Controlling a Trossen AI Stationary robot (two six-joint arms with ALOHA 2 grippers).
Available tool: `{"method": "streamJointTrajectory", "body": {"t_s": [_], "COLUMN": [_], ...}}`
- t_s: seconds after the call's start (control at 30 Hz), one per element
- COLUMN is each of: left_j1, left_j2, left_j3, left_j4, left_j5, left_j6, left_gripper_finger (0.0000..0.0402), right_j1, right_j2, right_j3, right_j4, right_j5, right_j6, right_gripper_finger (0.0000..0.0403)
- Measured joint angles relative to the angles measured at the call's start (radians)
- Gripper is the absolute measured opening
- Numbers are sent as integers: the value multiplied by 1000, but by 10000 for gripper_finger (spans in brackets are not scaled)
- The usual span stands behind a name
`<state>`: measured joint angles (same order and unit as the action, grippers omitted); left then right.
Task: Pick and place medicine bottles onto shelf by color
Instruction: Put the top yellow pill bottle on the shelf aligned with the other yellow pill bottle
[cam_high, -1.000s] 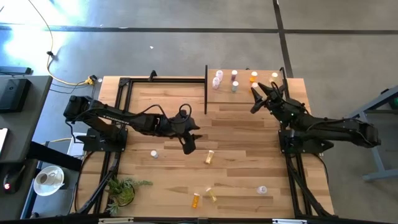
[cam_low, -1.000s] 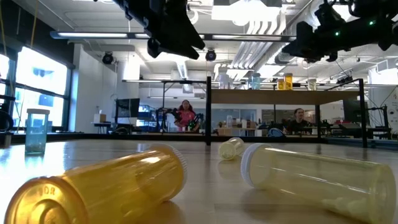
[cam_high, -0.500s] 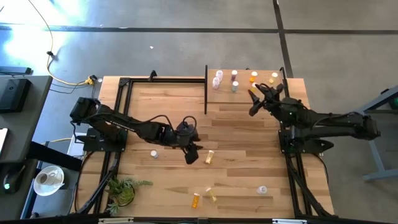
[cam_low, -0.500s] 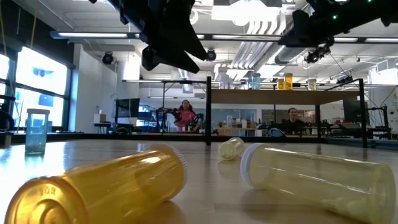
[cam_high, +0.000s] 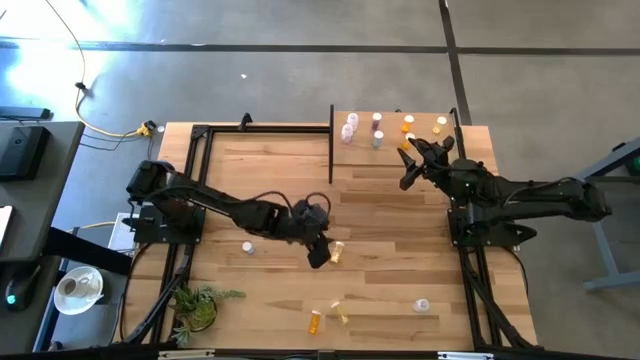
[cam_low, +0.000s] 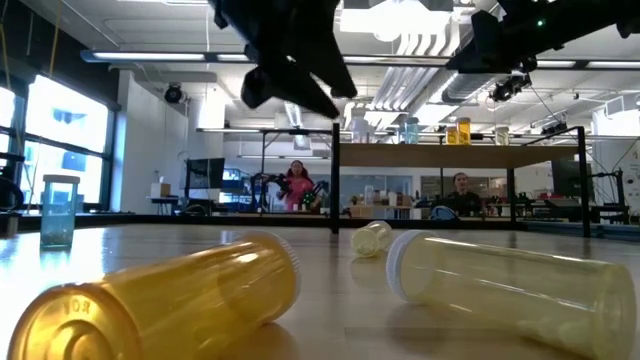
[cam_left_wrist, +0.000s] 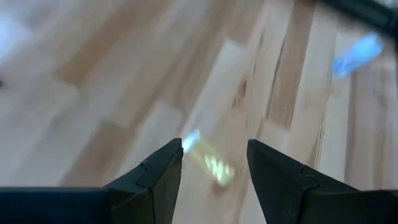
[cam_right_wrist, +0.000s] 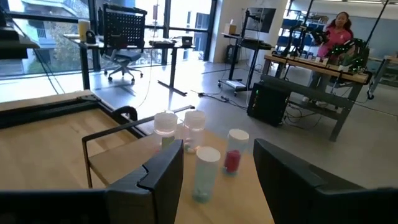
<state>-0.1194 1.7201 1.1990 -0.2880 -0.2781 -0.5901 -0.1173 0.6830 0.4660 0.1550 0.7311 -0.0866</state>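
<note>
A: Bare concrete floor all round, and in the middle the plank-striped worktop (cam_high: 280, 190) with the shelf (cam_high: 395, 150) at its one o'clock corner. Where are the arms?

B: The left tool (cam_high: 320, 253) hangs near the centre, just at nine o'clock of a yellow bottle (cam_high: 337, 252) lying on its side. In its wrist view the fingers stand apart with nothing between them, and the bottle shows in the gap below. The right tool (cam_high: 407, 165) sits at the shelf's six o'clock edge, fingers parted and empty – its wrist view looks over the standing bottles.

A: So the step in hand is picking up that yellow one?

B: I'd judge so. To do it well, come straight down with the fingers straddling the body across its short side, not along its length, since a lying cylinder may roll away from a glancing touch. Close near the middle, clear of the cap.

A: And the count?

B: On the shelf I make out seven bottles (cam_high: 376, 130) standing – two pale ones, a pink-filled one and a greyish one toward eleven o'clock, two orange ones and a yellow toward one o'clock. Loose on the worktop: the yellow one by the left tool, an orange bottle (cam_high: 316, 321) and another yellow bottle (cam_high: 341, 314) near six o'clock, a clear bottle (cam_high: 421, 304) toward five, and a small standing bottle (cam_high: 247, 247) toward eight. Five loose, then.
</note>
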Motion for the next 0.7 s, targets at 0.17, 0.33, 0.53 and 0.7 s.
{"method": "streamJointTrajectory", "body": {"t_s": [0.17, 0.33, 0.53, 0.7], "left_j1": [-21, -27, -28, -28], "left_j2": [80, 142, 197, 238], "left_j3": [-2, 0, -1, -1], "left_j4": [15, 66, 77, 112], "left_j5": [18, 32, 35, 38], "left_j6": [-37, -66, -88, -83], "left_gripper_finger": [172, 172, 172, 172], "right_j1": [0, 0, 0, 0], "right_j2": [11, 11, 11, 11], "right_j3": [0, 0, 0, 0], "right_j4": [-6, -10, -14, -17], "right_j5": [1, 1, 1, 1], "right_j6": [0, 10, 19, 19], "right_gripper_finger": [186, 186, 186, 186]}}
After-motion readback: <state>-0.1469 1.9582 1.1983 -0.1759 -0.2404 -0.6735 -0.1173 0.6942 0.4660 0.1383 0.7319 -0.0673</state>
